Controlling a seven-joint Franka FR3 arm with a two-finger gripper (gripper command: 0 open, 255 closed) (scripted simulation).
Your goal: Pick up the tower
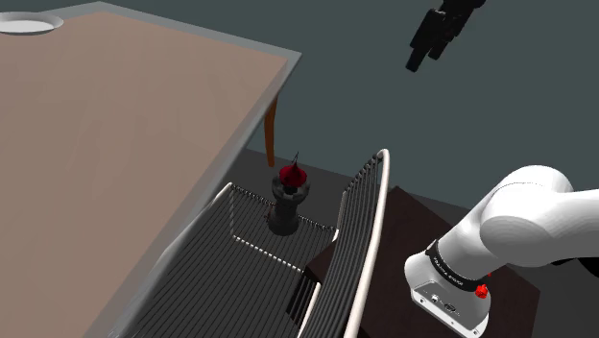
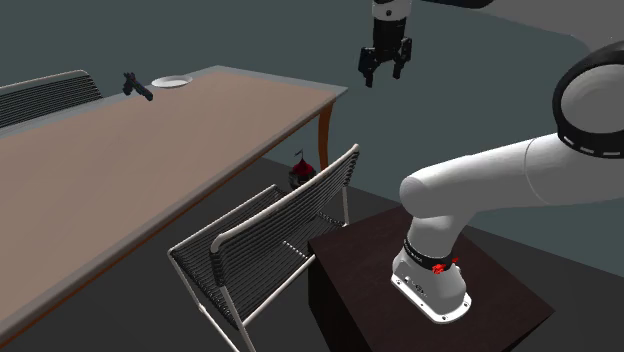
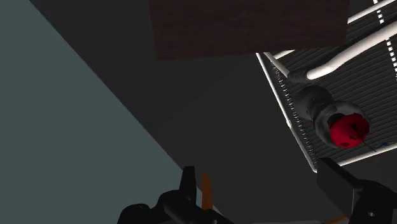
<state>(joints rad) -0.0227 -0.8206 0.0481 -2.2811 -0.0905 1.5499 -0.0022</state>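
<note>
Closest in the shoulder view, at the lower right, is the arm's white base (image 1: 459, 280) bolted onto the dark stand (image 1: 408, 206). Just past that is a chair (image 1: 360, 230) with a wire seat and a curved white-framed back. The tower (image 1: 289, 198) stands upright on that seat near its far edge, close to the table leg (image 1: 274, 130) - a dark body with a red top and a thin spike. Beyond it the big brown table (image 1: 125, 144) fills the left of the frame, with a white plate (image 1: 29, 23) at the far upper-left corner. The gripper (image 2: 384, 74) hangs high at the upper middle of the second exterior view, well apart from the tower, fingers spread with nothing between them. So I'd say this is the approach stage; the grasp isn't set up yet. From the wrist camera the tower sits off toward one finger (image 3: 343, 184) instead of centred in the gap, so the next move probably calls for shifting over until it's lined up, then coming down beside the chair back without clipping it - and squeezing on the dark body rather than the spiky top.
</note>
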